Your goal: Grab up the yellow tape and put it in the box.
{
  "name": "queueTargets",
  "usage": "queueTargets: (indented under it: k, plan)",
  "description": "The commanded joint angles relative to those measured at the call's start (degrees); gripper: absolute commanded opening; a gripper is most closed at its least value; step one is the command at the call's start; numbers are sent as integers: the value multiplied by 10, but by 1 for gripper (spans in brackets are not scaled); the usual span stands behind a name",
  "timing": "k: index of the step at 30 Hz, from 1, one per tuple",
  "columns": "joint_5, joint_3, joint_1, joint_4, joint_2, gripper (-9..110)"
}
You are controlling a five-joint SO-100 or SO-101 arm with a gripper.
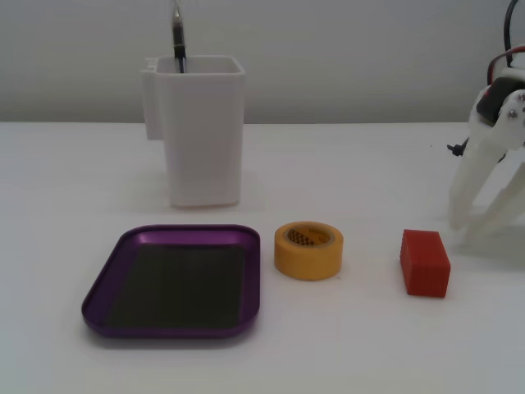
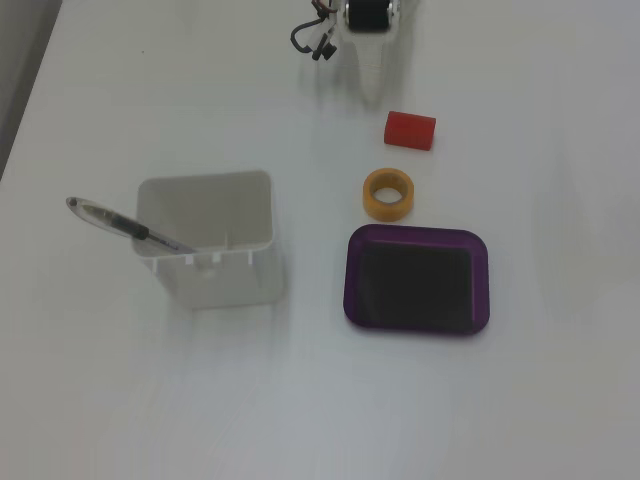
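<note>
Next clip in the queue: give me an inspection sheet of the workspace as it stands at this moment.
Surface: white table, bare apart from the items below.
Job's things: yellow tape lying flat, core upward, beside the purple tray; they look apart. Tray floor empty.
Clutter: red block on the tape's far side from the tray; tall white container holding a pen.
Gripper: white gripper at the right edge of the front fixed view, tips near the table close to the red block, holding nothing; shut.
Cables: dark wires at the gripper's wrist.
Surroundings: plain pale wall behind the table; nothing else seen.
</note>
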Motion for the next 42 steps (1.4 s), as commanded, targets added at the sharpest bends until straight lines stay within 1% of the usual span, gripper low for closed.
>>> queueTargets:
  k: [1,8,10,15,17,20,22,25,31,35,38,42]
  plan:
    - [-4,-147,7,-11,27,-1]
    - [-11,-148,9,-15,18,0]
    - [-49,-148,9,-16,18,0]
    - [-195,-149,11,-39,18,0]
    - [-221,-150,11,-47,16,0]
    - [-228,-163,11,-46,-8,0]
    - [-241,-183,11,-46,-62,0]
    - [-264,-233,11,-52,-187,3]
    - [-258,-431,2,-40,-486,8]
    - [-258,-559,0,0,-654,12]
    - [-258,-630,-24,11,-752,15]
    - [-258,-686,-43,10,-849,15]
